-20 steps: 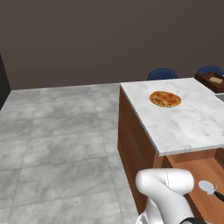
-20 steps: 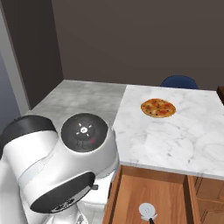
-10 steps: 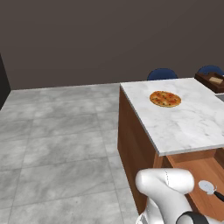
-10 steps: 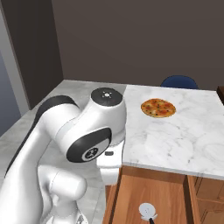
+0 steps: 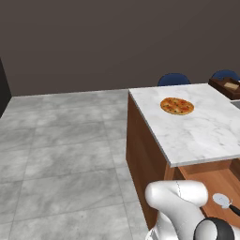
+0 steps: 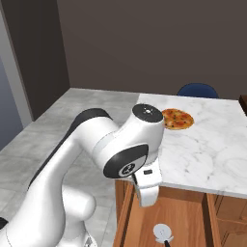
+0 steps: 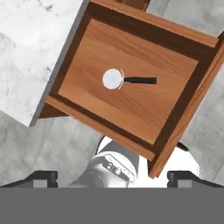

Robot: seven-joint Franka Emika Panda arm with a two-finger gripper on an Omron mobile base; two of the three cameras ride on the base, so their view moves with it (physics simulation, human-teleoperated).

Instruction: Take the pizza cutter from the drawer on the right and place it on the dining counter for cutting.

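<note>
The pizza cutter (image 7: 114,79) lies flat on the floor of the open drawer (image 7: 131,114), its pale wheel toward the counter and its dark handle pointing away. It also appears as a small grey disc, the pizza cutter (image 6: 162,232), in the wooden drawer (image 6: 190,217) below the counter's edge. My gripper (image 7: 113,178) hangs high above the drawer, looking straight down into it, open with nothing between its fingertips (image 7: 42,177). The dining counter (image 6: 217,144) is a marble slab just beyond the drawer. From the left base view the cutter (image 5: 221,200) lies in the drawer (image 5: 220,180).
A round orange pizza (image 5: 177,106) lies on the dining counter (image 5: 206,131). Two blue chairs (image 5: 173,78) stand behind the counter, and a brown box (image 5: 228,86) sits at its far right. Grey tiled floor (image 5: 65,154) spreads to the left.
The arm has swung forward and unfolded, bringing the hand out over the open drawer. The cutter, the pizza and the drawer have stayed put.
</note>
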